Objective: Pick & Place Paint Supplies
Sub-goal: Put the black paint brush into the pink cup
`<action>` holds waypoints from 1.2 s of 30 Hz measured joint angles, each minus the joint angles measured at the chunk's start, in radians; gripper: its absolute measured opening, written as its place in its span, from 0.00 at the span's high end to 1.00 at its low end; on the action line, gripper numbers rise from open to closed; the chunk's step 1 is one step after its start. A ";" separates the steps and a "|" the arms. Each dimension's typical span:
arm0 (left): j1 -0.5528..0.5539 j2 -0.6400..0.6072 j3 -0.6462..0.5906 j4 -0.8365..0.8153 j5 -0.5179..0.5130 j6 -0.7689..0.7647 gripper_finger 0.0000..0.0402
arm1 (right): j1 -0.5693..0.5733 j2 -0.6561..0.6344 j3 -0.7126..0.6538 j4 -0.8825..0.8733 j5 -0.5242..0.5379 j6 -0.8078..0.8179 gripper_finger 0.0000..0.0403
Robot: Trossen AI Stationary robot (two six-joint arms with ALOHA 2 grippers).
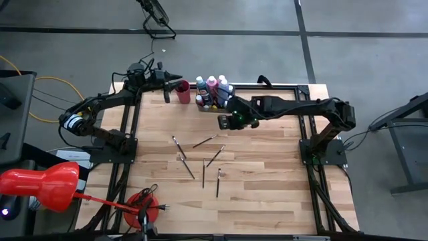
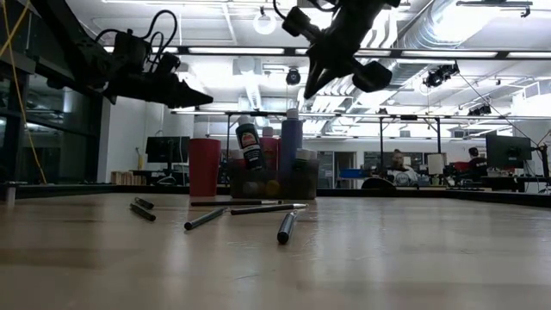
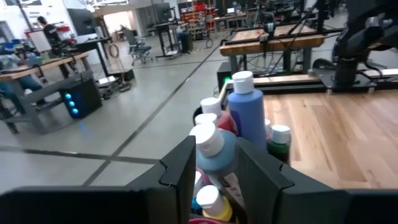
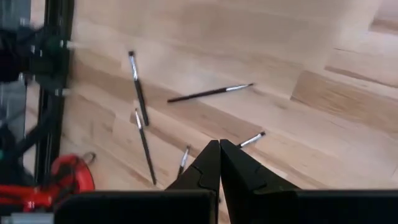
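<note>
My left gripper [image 1: 178, 74] hangs in the air at the table's far edge, just to the nine o'clock side of the tall red plastic cup [image 1: 183, 92], its two dark fingers [image 3: 180, 171] parted and holding nothing. My right gripper [image 1: 223, 122] hovers above the pale wooden tabletop [image 1: 267, 187], at about five o'clock from the cluster of small capped paint bottles [image 1: 212, 87], its fingers pressed together and empty. The bottles, blue, pink and white-capped among them, stand packed upright in a dark rectangular tray [image 2: 272, 182] just at three o'clock of the cup. Six thin, dark-handled paintbrushes [image 1: 203, 173] lie scattered flat on the wood near the table's middle, at six o'clock from the tray and well apart from my left gripper.
</note>
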 joint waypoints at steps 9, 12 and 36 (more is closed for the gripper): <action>0.000 0.000 0.000 -0.001 0.074 0.000 0.73 | 0.087 0.028 -0.001 -0.034 0.233 0.258 0.99; 0.000 0.000 0.000 -0.001 0.074 0.000 0.73 | 0.119 0.049 -0.001 -0.031 0.283 0.339 0.99; 0.000 -0.001 0.001 -0.002 0.104 -0.001 0.73 | 0.165 0.315 0.000 0.045 0.110 0.622 0.74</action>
